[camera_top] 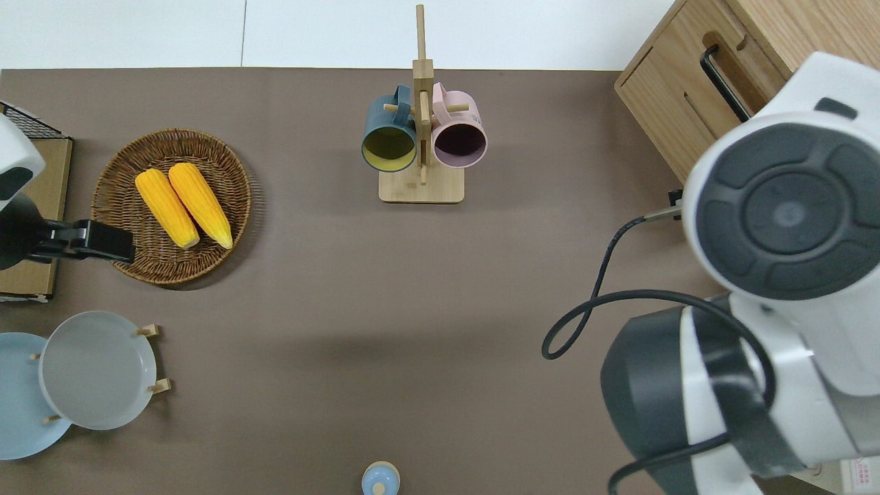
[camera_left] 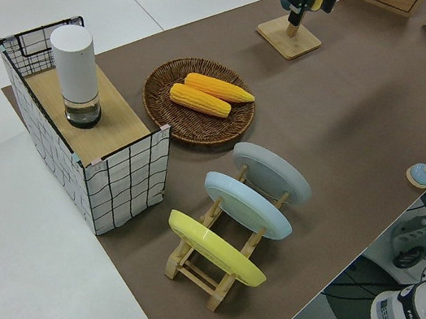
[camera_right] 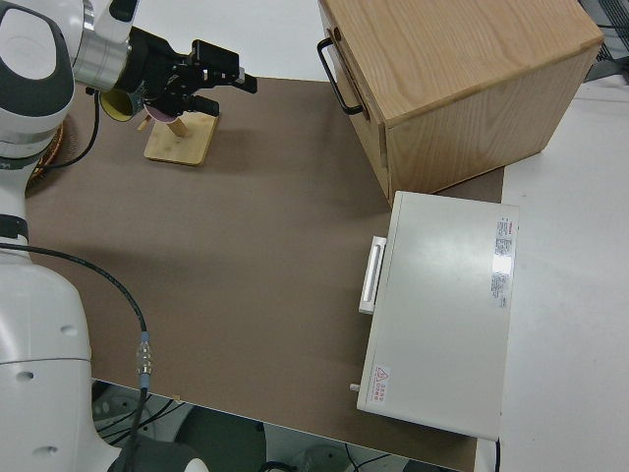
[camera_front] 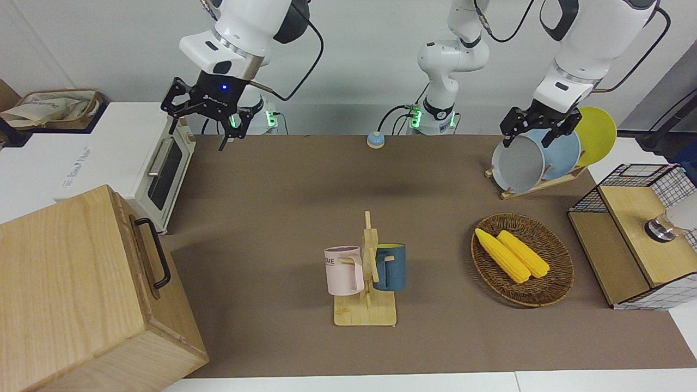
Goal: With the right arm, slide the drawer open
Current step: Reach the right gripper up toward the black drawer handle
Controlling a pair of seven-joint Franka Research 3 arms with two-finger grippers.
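The drawer point(camera_front: 142, 256) sits shut in the light-wood cabinet point(camera_front: 71, 288) at the right arm's end of the table, its black bar handle point(camera_front: 154, 251) facing the mat. The handle also shows in the overhead view point(camera_top: 722, 81) and the right side view point(camera_right: 337, 77). My right gripper point(camera_front: 201, 121), blue light on its wrist, hangs open and empty in the air beside the white toaster oven point(camera_front: 163, 163), well apart from the handle. It shows open in the right side view point(camera_right: 201, 84). In the overhead view the arm's own body hides it. My left arm is parked, its gripper point(camera_front: 536, 129) open.
A mug rack point(camera_front: 366, 277) with a pink and a blue mug stands mid-table. A wicker basket point(camera_front: 550, 283) holds two corn cobs. A plate rack point(camera_front: 536, 158), a wire-mesh shelf point(camera_front: 637, 239) and a small blue knob point(camera_front: 375, 140) are also on the table.
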